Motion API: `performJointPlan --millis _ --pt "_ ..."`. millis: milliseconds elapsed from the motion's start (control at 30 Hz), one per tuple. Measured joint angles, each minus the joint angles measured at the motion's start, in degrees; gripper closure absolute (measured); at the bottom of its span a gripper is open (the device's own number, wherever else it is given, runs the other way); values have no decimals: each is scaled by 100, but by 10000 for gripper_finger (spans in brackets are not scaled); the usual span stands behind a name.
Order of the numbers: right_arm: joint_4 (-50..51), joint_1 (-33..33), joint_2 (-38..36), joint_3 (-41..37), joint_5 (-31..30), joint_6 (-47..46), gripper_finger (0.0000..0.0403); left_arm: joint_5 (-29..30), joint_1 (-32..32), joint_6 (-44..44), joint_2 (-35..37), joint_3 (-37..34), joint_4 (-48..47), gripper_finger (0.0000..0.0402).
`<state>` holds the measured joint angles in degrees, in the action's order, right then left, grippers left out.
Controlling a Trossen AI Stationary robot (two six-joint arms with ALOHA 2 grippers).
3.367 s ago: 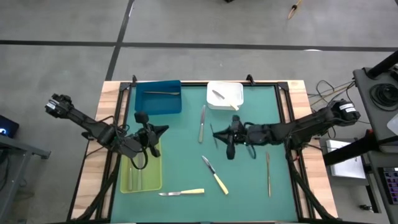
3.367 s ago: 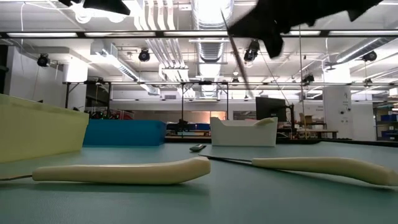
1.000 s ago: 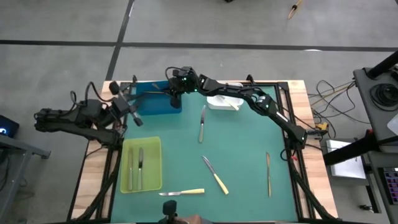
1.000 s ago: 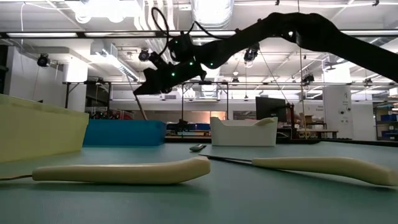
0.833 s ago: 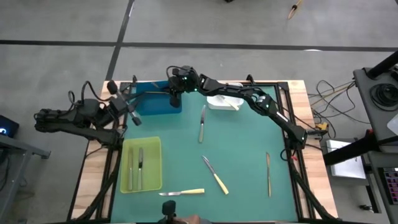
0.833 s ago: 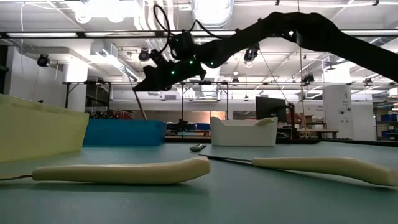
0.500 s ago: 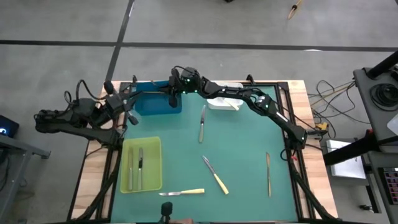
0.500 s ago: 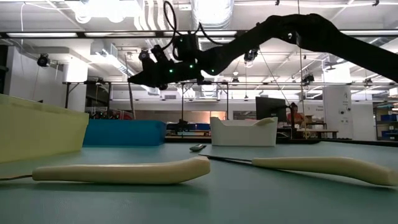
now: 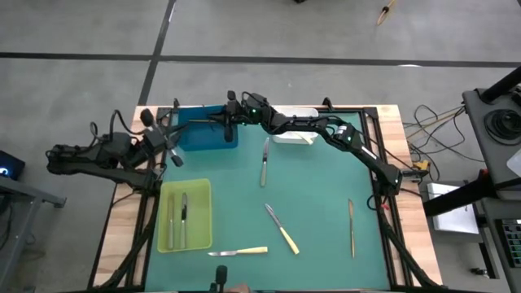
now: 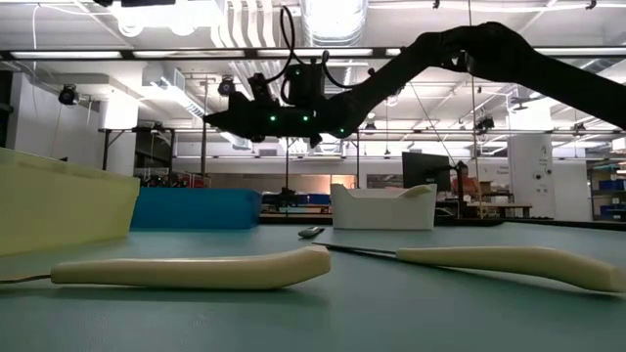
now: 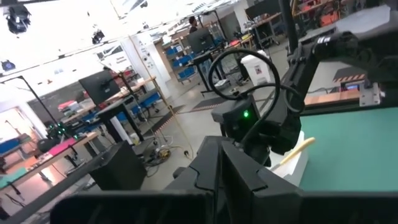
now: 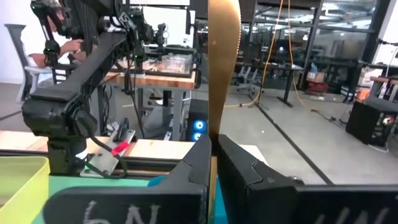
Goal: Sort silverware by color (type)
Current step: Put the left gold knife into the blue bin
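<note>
The right tool (image 9: 225,120) had swung level above the blue tray (image 9: 195,135), still clamped on a slim utensil (image 12: 222,68). The left tool (image 9: 173,138), closed empty, had stayed at the desk's (image 9: 317,212) left edge. The utensil's type was indiscernible.

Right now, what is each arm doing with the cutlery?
Right gripper shut on a metal utensil, over the blue tray. Left gripper shut, empty, at table's left edge. Nothing blocking.

Dark right gripper (image 10: 217,119) seen high above table, fingers pressed together, thin metal utensil (image 10: 203,152) hung straight down from them. Blue rectangular tray (image 10: 196,208) set below gripper; white tray (image 10: 382,207) well off to side. Two pale-yellow-handled knives (image 10: 191,269) laid on green table surface (image 10: 323,313), nearest camera. Yellow-green tray wall (image 10: 59,207) at edge.
</note>
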<state>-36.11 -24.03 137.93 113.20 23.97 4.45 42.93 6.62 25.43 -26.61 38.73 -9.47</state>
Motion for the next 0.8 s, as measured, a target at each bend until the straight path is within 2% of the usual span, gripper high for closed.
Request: performJointPlan --millis 133,300,400,600,800 --pt "-35 0 0 -3 0 2 394 -91 -42 173 -21 -62 48 402" --pt "-410 -4 0 -8 50 -71 394 -1106 -215 207 -77 -47 72 402" --pt "-993 -42 0 -36 360 -357 394 -1494 -355 212 -139 -33 201 402" --pt "-2570 -242 -2 -267 944 -1377 394 -1617 -669 112 -271 -34 215 402" --pt "-3490 -301 -2 -606 1099 -1892 394 -2496 -1097 23 -614 -36 581 402"
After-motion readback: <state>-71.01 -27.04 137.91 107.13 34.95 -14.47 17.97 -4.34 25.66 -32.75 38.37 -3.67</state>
